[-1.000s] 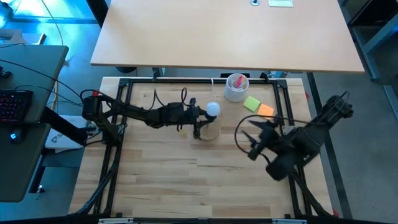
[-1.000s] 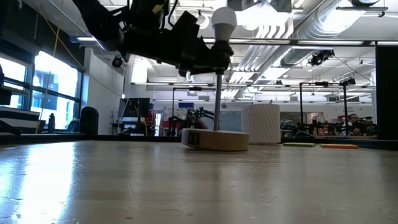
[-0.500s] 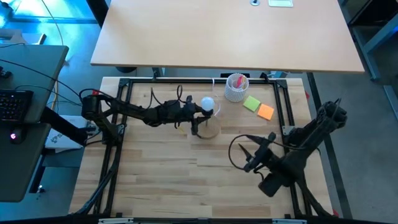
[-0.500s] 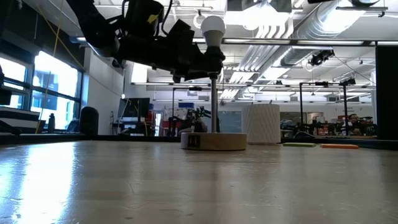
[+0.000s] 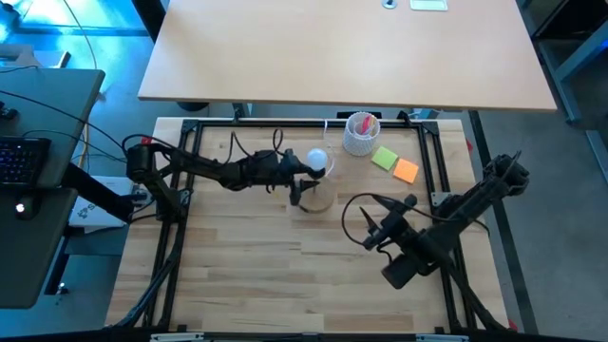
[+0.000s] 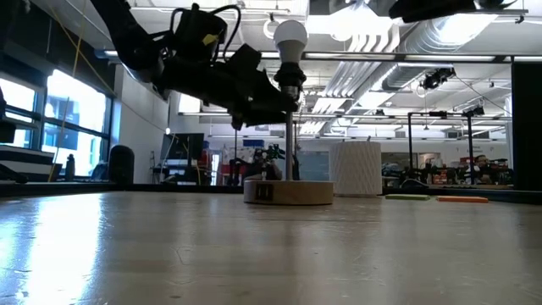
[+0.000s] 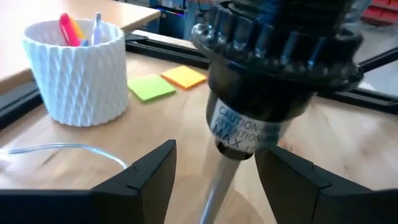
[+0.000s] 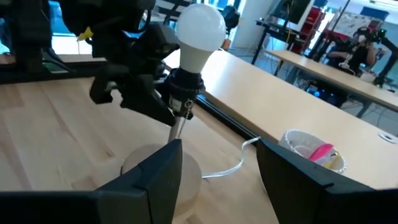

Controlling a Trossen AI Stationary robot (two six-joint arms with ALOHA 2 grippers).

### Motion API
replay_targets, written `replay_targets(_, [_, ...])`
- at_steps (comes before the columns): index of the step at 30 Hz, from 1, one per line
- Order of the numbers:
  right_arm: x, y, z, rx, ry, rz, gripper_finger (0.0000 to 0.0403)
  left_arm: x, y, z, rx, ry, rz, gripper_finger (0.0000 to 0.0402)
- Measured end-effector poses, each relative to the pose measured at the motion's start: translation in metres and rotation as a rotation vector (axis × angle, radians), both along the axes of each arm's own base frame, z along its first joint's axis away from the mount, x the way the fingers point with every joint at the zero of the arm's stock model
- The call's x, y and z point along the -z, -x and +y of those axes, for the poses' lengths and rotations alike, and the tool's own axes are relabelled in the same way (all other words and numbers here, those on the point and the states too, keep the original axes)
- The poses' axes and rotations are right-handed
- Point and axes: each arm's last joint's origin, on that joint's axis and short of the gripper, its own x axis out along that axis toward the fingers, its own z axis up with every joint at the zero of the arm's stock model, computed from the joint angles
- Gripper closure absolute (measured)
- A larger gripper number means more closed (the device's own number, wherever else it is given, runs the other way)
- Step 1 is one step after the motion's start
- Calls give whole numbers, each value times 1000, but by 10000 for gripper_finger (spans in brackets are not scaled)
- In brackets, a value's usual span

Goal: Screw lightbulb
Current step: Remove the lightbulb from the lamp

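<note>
The white lightbulb (image 5: pixel 315 160) (image 6: pixel 290 34) (image 8: pixel 200 28) sits base-down in the black socket (image 7: pixel 280 74) (image 6: pixel 290 78). The socket tops a thin metal rod (image 7: pixel 217 186), which stands upright on a round wooden disc (image 5: pixel 321 199) (image 6: pixel 288 192) flat on the table. My left gripper (image 7: pixel 214 149) (image 5: pixel 300 180) is open. One finger stands on each side of the rod just under the socket, with a gap showing on both sides. My right gripper (image 8: pixel 217 149) (image 5: pixel 366 220) hovers off to the near right. Its fingers are apart with nothing between them, and they point at the lamp.
A white lattice cup (image 5: pixel 361 133) (image 7: pixel 78 68) with pink pens stands at the far edge. A green note (image 5: pixel 385 158) and an orange note (image 5: pixel 406 170) lie beside it. A clear cable (image 7: pixel 62 149) trails from the disc. A black frame (image 5: pixel 190 128) rims the table.
My right gripper has sunk. The bulb, rod and disc have shifted a little toward the table's left, and my left gripper has stayed at the rod.
</note>
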Motion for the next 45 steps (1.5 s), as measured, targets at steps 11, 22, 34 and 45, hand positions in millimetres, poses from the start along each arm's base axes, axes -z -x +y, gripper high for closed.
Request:
replay_targets(11, [0,-5,-8,23,13,71,199,2,4,12,-16,-86,47,154])
replay_targets(22, [-3,-15,-47,-118,-351,658,199,-16,33,15,-30,-99,267,154])
replay_targets(34, [12,-38,-77,-570,-460,755,199,-46,71,6,-53,-71,391,154])
replay_targets(45, [29,28,-107,-733,-461,192,199,-77,92,-15,-31,-62,301,154])
